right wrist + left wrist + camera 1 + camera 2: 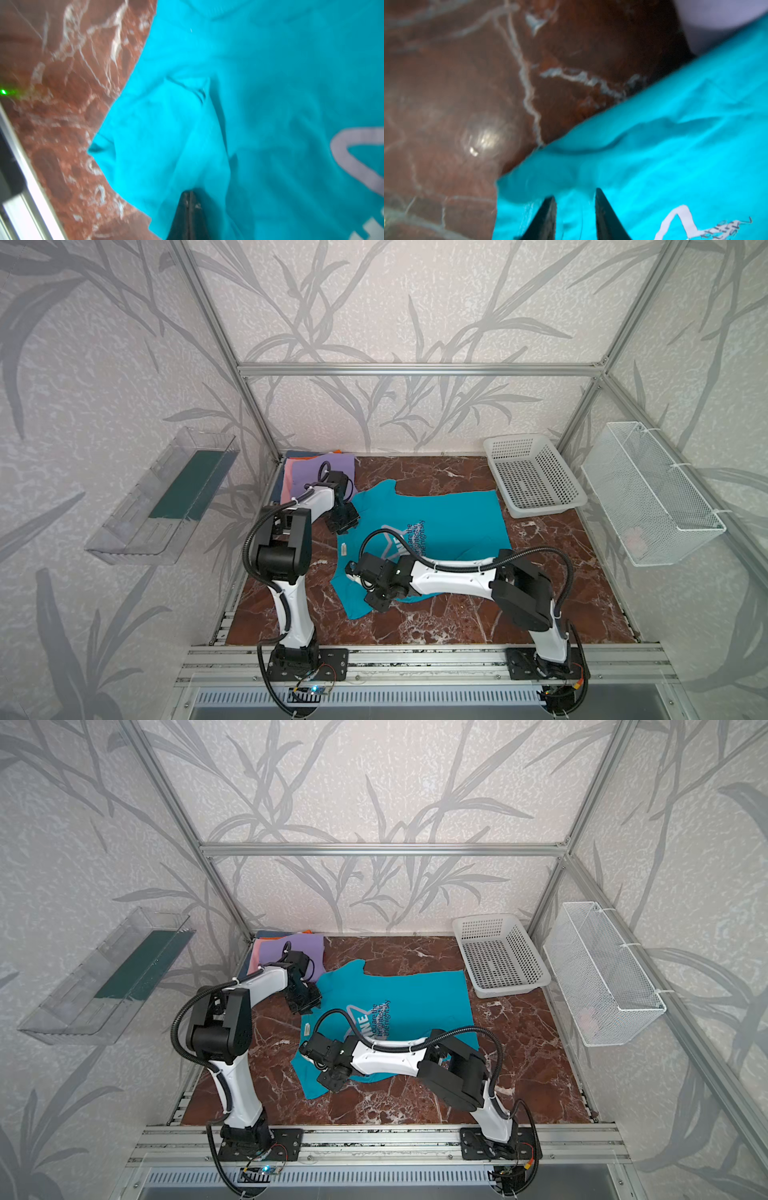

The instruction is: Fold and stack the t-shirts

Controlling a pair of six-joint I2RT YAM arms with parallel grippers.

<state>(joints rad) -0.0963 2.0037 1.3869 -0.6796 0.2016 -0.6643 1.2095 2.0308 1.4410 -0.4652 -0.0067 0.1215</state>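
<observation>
Fabric of the teal tee (449, 510) bunches into ridges at your right gripper (189, 194), whose jaws are pressed together on a pinch of it near the tee's edge. Your left gripper (575, 194) has its jaws apart, tips over the same tee; you cannot tell whether cloth sits between them. Just behind it lies the stack of folded tees (318, 466), lilac on top, partly hidden by your left arm. The white basket (544, 508) stands well apart from both grippers, past the tee's far end.
</observation>
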